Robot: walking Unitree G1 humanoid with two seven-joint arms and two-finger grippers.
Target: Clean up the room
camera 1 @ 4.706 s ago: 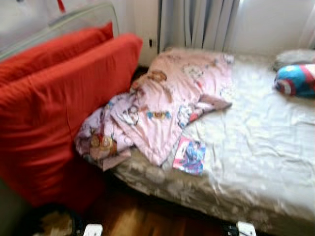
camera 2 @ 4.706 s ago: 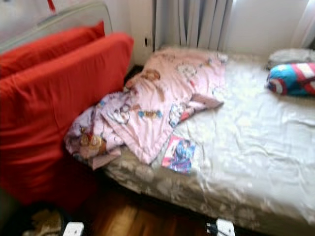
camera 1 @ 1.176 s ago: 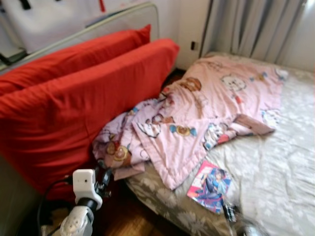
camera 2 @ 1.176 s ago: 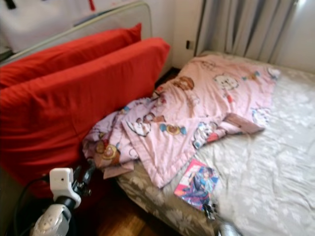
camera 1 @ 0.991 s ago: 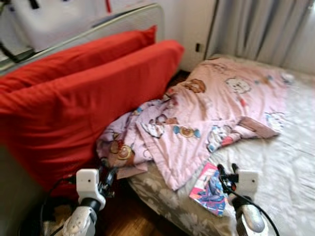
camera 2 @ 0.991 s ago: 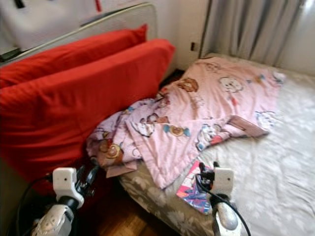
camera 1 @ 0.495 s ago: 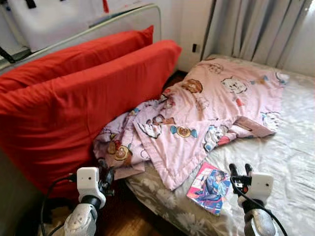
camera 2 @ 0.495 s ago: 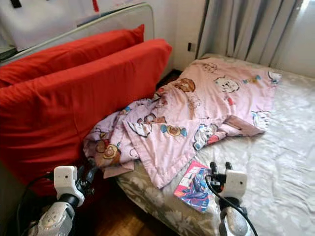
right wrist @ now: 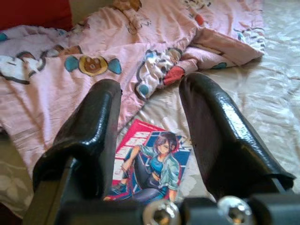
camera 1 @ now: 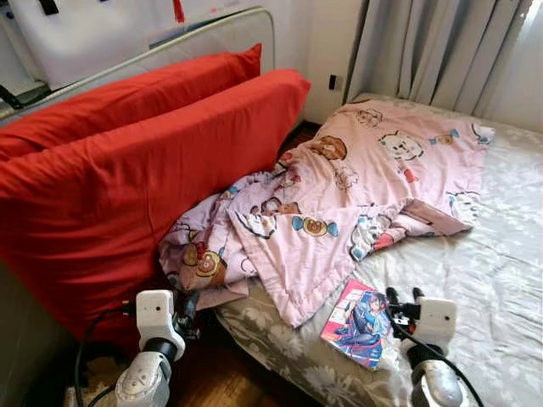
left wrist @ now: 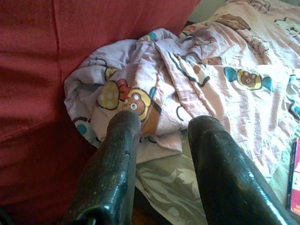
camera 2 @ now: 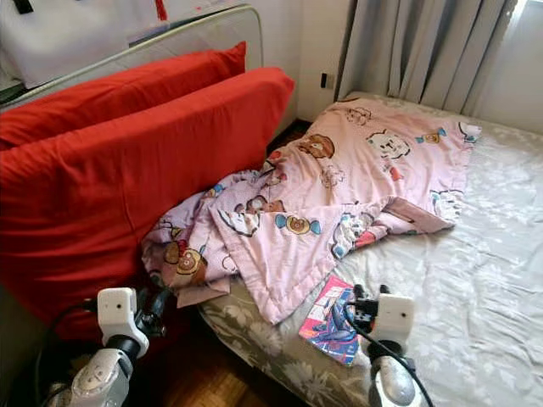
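Note:
A pink cartoon-print blanket (camera 1: 356, 195) lies crumpled across the bed's near left part, one bunch (left wrist: 126, 93) hanging off beside the red cushions. A colourful comic book (camera 1: 358, 323) lies flat on the grey patterned sheet (camera 1: 501, 280) near the bed's front edge. My right gripper (camera 1: 405, 297) hovers open just right of the book; in the right wrist view the book (right wrist: 147, 166) sits between and below its fingers (right wrist: 93, 136). My left gripper (camera 1: 182, 303) is open, low beside the bed, pointing at the hanging blanket bunch.
Two large red cushions (camera 1: 144, 170) lean against a grey-framed headboard (camera 1: 212, 34) on the left. Grey curtains (camera 1: 441, 51) hang behind the bed. Dark wooden floor (camera 1: 221, 377) shows between cushions and bed.
The camera turned left from the wide bed view. Both arms rose into view, and the right gripper came up beside the comic book.

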